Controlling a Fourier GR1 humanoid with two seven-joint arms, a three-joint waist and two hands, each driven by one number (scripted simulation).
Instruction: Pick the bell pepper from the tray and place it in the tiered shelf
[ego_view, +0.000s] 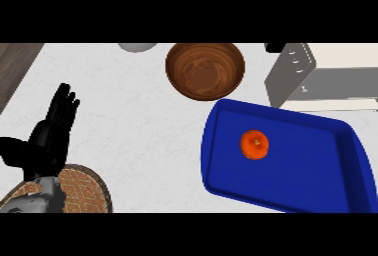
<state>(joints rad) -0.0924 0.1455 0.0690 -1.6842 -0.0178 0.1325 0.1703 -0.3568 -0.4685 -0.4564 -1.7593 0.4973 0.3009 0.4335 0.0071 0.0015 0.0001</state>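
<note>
Here, at the far left of the head view, the robot's left hand (52, 131) rests open with its fingers straight and pointing up, holding nothing, just above a round woven mat (85, 187) at the lower left corner. The right hand does not show in the view, so nothing can be said of its fingers.

Moving rightward across the pale counter (133, 125), a round wooden bowl (204, 70) sits near the top, with a small grey object (137, 47) partly cut off just left of it.

Further right lies the blue tray (221, 170), tilted in the view, and on its floor, towards the left half, sits the bell pepper (255, 144), orange and apart from the tray's walls. It appears to be seen end-on, with a small paler spot at its middle that may be the stem.

Above the tray, at the upper right, stands the tiered shelf (295, 75), grey and cream, close to the tray's far rim.

The pepper is likely light, hollow and fairly stiff, with a smooth, waxy skin that could slip between fingers. A grasp from above, with fingers and thumb curling round its widest part on opposite sides, looks the safest hold; squeezing hard could dent it. The pepper is not yet picked up.
</note>
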